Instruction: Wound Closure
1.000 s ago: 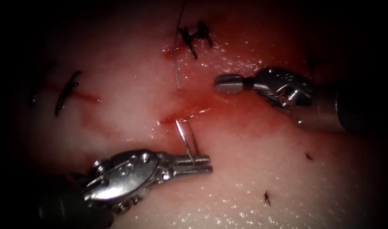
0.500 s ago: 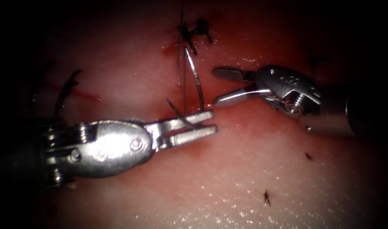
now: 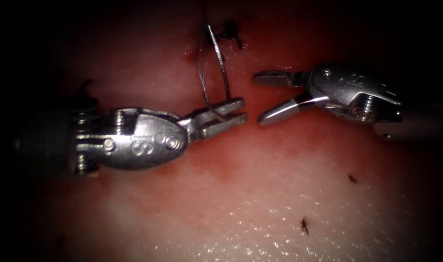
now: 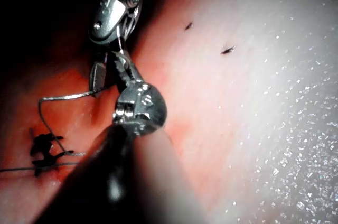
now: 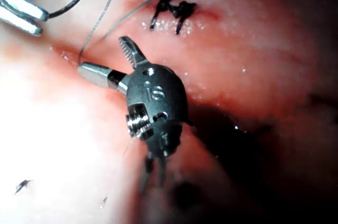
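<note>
Nearest the endoscope, the pale, glistening slab of tissue [image 3: 260, 213] carries two small dark specks. Beyond them, the left arm's silver needle driver [image 3: 226, 115] pinches the thin curved steel needle [image 3: 220, 68] near one end of its curve, jaws pressed onto it. The needle arcs up clear of the tissue, above the reddened cut [image 3: 260, 127], which lies under both tools. Just beside it, the right arm's silver needle driver [image 3: 275, 97] has its jaws spread and holds nothing. Farther back, fine dark thread [image 3: 200, 68] hangs beside the needle, near a black knotted stitch [image 3: 229, 29].

The grip sits close to the needle's end, so I judge the needle could swivel or slip in the jaws. The loose thread could also snag on the spread jaws nearby.

The needle's far end shows clearly, with the thread attached, so it is the tail. The cut's full length is masked by red fluid [image 3: 299, 140] and the tools.
</note>
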Action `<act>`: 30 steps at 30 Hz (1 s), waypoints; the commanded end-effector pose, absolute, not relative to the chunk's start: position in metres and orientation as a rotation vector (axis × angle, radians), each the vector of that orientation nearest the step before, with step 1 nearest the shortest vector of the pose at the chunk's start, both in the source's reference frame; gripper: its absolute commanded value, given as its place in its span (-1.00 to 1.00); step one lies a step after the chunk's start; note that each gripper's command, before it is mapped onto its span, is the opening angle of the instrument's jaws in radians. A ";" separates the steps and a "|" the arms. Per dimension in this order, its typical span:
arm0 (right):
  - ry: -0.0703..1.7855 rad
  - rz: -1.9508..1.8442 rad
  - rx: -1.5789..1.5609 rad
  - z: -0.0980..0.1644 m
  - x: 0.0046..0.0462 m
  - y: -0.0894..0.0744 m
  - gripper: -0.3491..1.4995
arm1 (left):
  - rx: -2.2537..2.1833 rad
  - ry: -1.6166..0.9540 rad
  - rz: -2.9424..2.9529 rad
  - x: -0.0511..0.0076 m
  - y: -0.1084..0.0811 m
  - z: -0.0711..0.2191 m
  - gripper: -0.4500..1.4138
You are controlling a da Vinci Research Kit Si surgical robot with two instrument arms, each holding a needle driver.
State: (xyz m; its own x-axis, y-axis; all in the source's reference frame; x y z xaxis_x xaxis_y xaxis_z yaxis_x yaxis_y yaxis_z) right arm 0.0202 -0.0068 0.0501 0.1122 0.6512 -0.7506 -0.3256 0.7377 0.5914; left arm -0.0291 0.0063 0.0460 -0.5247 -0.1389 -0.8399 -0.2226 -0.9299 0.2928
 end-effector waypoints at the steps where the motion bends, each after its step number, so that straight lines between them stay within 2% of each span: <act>1: 1.258 0.830 0.406 0.050 0.0210 -0.008 0.53 | -1.493 0.577 2.657 -0.0297 0.006 0.047 -1.00; 2: 1.247 0.888 0.464 0.050 0.0208 -0.008 0.49 | -1.470 0.598 2.682 -0.0299 0.005 0.048 -1.00; 4: 1.238 0.923 0.499 0.050 0.0206 -0.008 0.64 | -1.440 0.631 2.717 -0.0301 0.005 0.049 -1.00; 9: 1.162 1.138 0.700 0.050 0.0218 -0.009 0.64 | -1.321 0.802 2.844 -0.0315 0.003 0.052 -1.00; 16: 1.088 1.157 0.707 0.051 0.0240 -0.010 0.71 | -1.257 0.959 2.958 -0.0332 0.003 0.052 -1.00; 19: 1.064 1.148 0.703 0.052 0.0241 -0.010 0.55 | -1.257 0.973 2.970 -0.0331 0.003 0.052 -1.00; 22: 1.047 1.159 0.676 0.053 0.0238 -0.009 0.67 | -1.255 0.976 2.977 -0.0325 0.003 0.052 -1.00; 30: 1.049 1.163 0.704 0.053 0.0247 -0.010 0.69 | -1.231 1.041 3.024 -0.0326 0.003 0.052 -1.00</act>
